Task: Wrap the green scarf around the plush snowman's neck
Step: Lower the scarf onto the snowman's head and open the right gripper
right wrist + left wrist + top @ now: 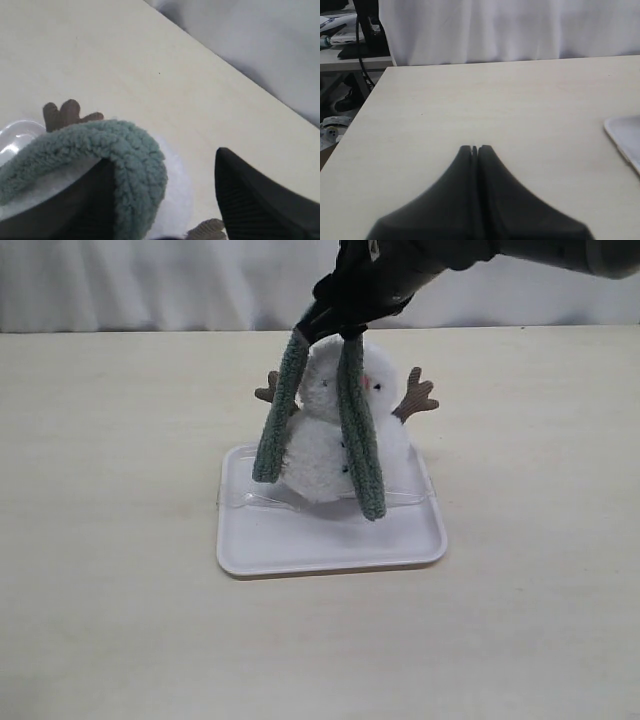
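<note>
The plush snowman [325, 455] stands upright on a white tray [330, 545], brown arms spread. The green scarf [360, 440] hangs in two strands one down the left side of its head, the other over its face and body, draped from my right gripper [330, 328] just above the head. In the right wrist view the scarf [125, 150] lies folded over one finger [95, 205]; the other finger [255, 200] stands well apart, so the right gripper [161, 156] is open. White plush [175, 185] shows below. My left gripper [474, 148] is shut and empty over bare table, outside the exterior view.
The tray's corner [625, 137] shows at the edge of the left wrist view. A white curtain [150, 280] backs the pale wooden table [110, 540]. Clutter and cables [350, 40] lie beyond the table's far corner.
</note>
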Controlling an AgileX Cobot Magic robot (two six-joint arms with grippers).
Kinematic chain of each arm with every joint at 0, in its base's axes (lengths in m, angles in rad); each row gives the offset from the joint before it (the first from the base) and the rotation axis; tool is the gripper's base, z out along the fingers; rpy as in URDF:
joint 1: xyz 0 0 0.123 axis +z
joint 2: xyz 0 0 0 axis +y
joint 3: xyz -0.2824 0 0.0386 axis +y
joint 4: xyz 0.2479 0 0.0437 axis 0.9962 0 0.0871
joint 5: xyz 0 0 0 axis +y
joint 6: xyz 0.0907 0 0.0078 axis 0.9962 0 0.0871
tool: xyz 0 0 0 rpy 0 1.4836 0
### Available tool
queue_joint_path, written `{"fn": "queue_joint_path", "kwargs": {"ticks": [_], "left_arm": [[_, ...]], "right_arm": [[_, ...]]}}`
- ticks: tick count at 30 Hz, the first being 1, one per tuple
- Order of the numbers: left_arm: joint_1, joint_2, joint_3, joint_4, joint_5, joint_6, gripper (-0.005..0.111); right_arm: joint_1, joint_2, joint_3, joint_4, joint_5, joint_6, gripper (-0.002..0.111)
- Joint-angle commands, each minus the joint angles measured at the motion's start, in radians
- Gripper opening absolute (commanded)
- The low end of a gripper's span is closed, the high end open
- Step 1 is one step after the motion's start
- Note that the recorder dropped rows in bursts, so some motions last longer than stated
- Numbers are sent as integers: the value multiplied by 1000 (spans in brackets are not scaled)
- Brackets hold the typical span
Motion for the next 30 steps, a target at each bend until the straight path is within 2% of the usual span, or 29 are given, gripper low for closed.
{"fn": "queue_joint_path", "kwargs": {"ticks": [1,5,12,22,30], "left_arm": [[-4,-2,1,-6,-14,0,0],[-4,-2,1,-6,-14,0,0],[-4,-2,1,-4,-14,0,0],[-4,-2,1,-4,-14,0,0],[-4,-2,1,-4,-14,0,0]], "right_arm": [[-40,-7,-5,47,95,6,53],[-57,-7,-5,80,143,6,53],[-84,9,-61,305,162,-93,61],[-86,33,-131,334,170,-23,61],[-172,79,-132,500,238,-42,61]]}}
